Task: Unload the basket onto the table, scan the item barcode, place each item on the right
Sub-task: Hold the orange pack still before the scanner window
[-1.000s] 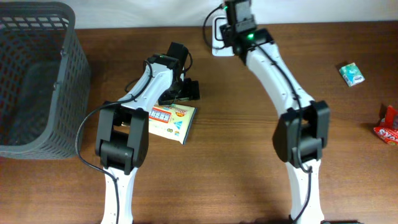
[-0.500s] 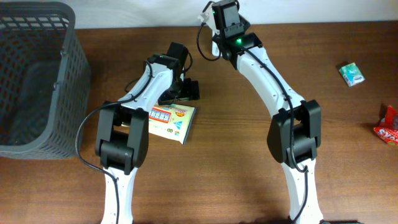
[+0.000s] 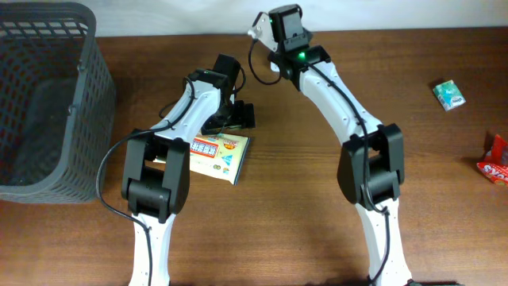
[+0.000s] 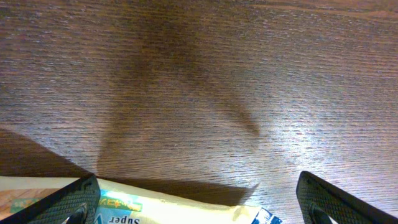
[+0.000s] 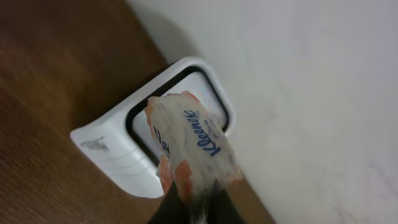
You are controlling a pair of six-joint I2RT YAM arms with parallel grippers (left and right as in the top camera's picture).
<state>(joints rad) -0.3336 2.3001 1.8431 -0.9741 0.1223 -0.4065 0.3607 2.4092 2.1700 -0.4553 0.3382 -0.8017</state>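
My right gripper (image 5: 196,208) pinches the Kleenex pack (image 5: 189,146) in front of the scanner (image 5: 115,158) at the far edge of the table (image 3: 317,206). I judge the scan underway, not confirmed. My left gripper (image 4: 199,202) hangs with jaws spread

Place: a mock shop checkout, laid out on a wooden table (image 3: 444,206) against a white wall (image 5: 311,93).
Scanner: a white barcode scanner (image 5: 118,155) is seen just beyond the right claw (image 5: 196,208).
Basket: a grey mesh basket (image 3: 86,119) is set well left of the left claw (image 3: 228,119).
Goods: a Kleenex pack (image 5: 193,146) is clamped in the right claw; a green pack (image 3: 449,94) and a red pack (image 3: 496,161) are laid well to its right.
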